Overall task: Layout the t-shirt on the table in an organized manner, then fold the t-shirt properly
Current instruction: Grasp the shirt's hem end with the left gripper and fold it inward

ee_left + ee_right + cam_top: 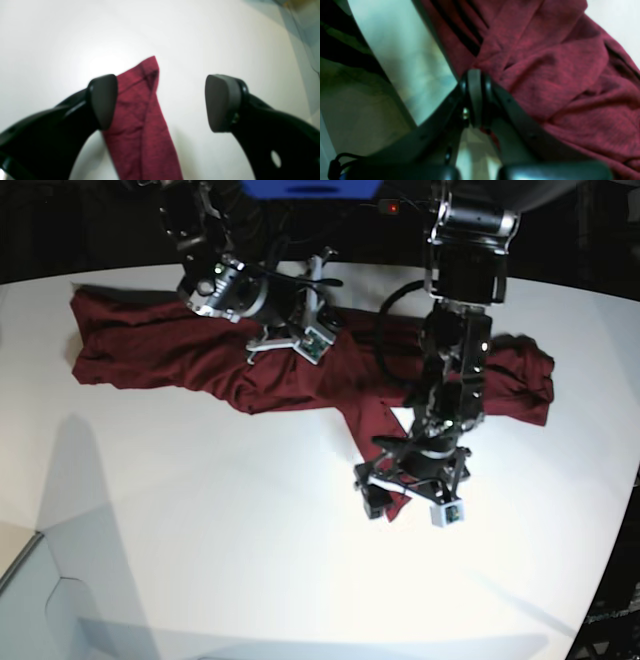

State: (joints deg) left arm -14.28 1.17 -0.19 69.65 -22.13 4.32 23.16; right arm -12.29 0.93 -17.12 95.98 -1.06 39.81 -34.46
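The dark red t-shirt [180, 350] lies stretched sideways across the back of the white table [200, 530], wrinkled, with a narrow strip reaching toward the front. My left gripper [408, 498] hovers open over that strip's tip. In the left wrist view the strip [140, 125] lies on the table [225, 37] beside the left pad [103, 100], free of both pads, with my left gripper [162, 102] spread wide. My right gripper [298, 340] is raised over the shirt's middle. Its tips [475, 97] are shut, and bunched cloth [557, 75] fans out from them.
The table's curved edge [612, 550] runs close by on the right of the base view, and another edge [25, 565] cuts the front left corner. A black cable [385, 315] loops beside the left arm over the shirt.
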